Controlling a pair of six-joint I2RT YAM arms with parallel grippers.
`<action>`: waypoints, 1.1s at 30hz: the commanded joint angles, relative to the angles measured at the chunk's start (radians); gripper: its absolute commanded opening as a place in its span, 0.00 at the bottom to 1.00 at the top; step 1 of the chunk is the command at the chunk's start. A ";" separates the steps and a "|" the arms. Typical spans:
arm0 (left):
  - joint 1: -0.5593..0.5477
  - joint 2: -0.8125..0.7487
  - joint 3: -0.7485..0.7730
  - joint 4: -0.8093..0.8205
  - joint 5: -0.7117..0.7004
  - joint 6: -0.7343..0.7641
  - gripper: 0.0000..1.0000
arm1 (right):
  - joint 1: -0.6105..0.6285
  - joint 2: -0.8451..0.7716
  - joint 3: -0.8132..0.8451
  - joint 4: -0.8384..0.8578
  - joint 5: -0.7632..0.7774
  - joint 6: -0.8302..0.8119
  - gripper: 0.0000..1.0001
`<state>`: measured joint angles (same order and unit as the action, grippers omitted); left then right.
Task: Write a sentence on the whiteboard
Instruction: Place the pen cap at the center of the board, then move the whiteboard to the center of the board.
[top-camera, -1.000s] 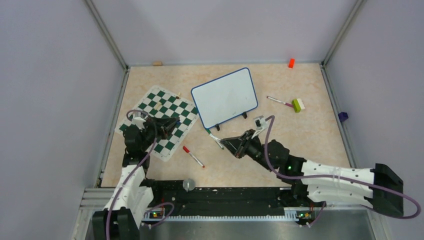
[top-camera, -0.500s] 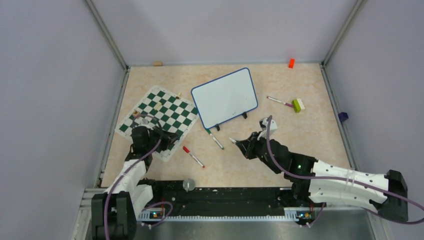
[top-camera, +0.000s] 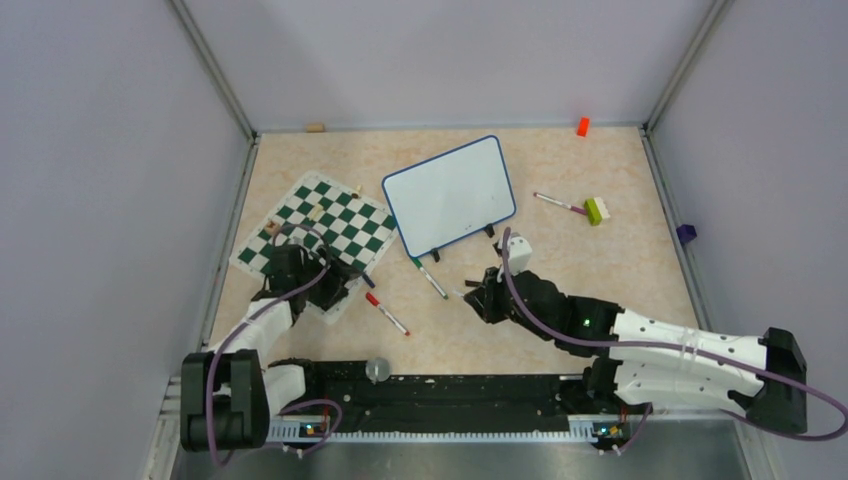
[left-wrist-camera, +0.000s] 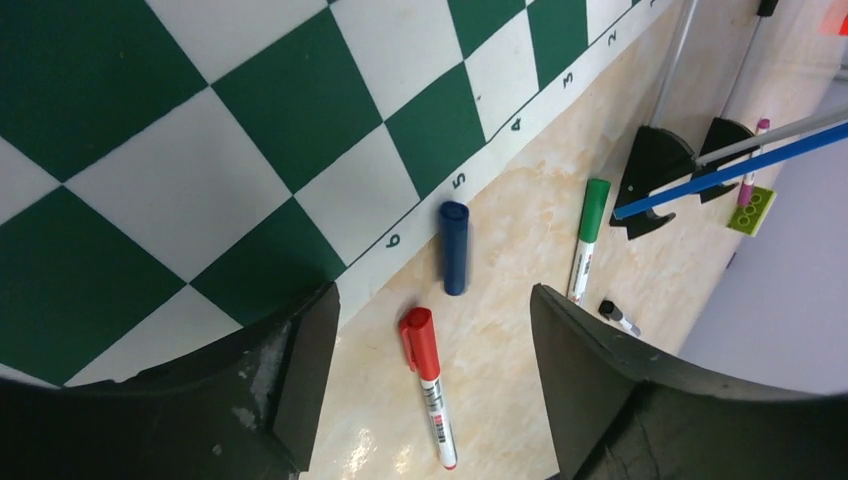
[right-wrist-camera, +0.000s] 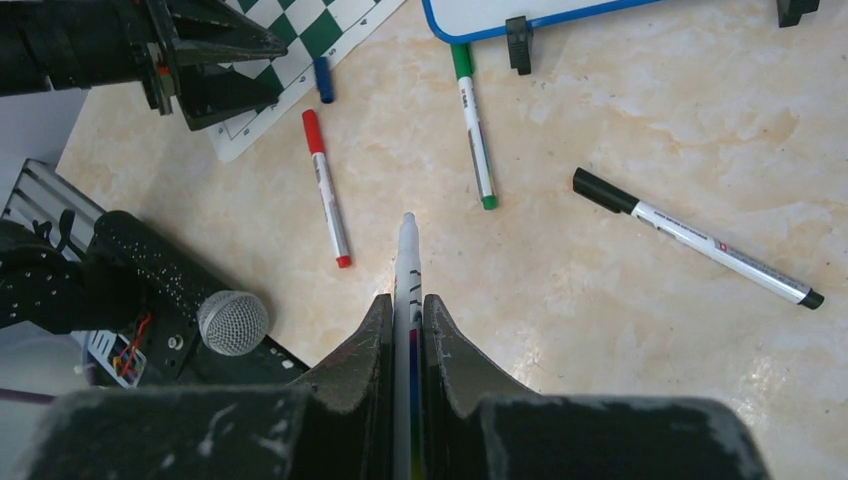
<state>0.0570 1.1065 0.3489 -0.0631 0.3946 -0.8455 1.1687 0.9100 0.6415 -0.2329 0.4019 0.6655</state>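
Pinching the slim, slick marker (right-wrist-camera: 407, 255) by its barrel, the right gripper (right-wrist-camera: 405, 300) must press lightly on the likely skid-prone whiteboard (top-camera: 450, 195), while the left gripper (left-wrist-camera: 432, 300) gapes empty.

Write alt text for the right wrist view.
The right end effector grips a white marker pointing forward over a beige table. Ahead lie a red marker, a green marker and a black-capped marker; the whiteboard and a checkered mat show at the top.
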 joint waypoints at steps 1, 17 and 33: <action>-0.006 -0.023 0.056 -0.074 -0.029 0.052 0.77 | -0.008 -0.032 -0.003 -0.009 -0.037 0.011 0.00; -0.005 -0.229 0.105 -0.210 0.159 0.158 0.99 | -0.009 0.236 0.311 -0.548 0.131 0.356 0.00; -0.085 -0.393 0.058 -0.160 0.231 0.122 0.99 | -0.011 0.247 0.387 -0.592 0.134 0.140 0.00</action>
<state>0.0059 0.7906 0.4187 -0.2642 0.5953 -0.7334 1.1622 1.2377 1.0412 -0.8532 0.5003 0.8661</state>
